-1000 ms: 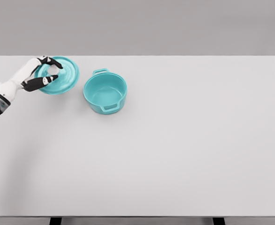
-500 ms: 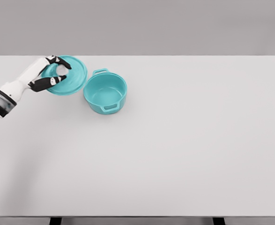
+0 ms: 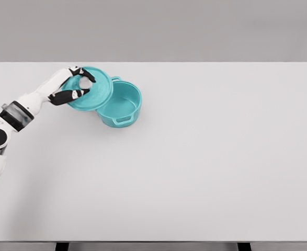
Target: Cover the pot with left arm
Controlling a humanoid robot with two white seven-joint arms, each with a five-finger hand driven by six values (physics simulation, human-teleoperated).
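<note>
One arm is seen, entering from the left. The teal lid (image 3: 93, 89) is gripped by the left hand (image 3: 72, 89); black fingers (image 3: 75, 94) are closed around its knob. Lid is held tilted, overlapping the left rim of the teal pot (image 3: 123, 107). Pot is left partly uncovered, upright on the white desk (image 3: 205, 157), handles at front and back.
</note>
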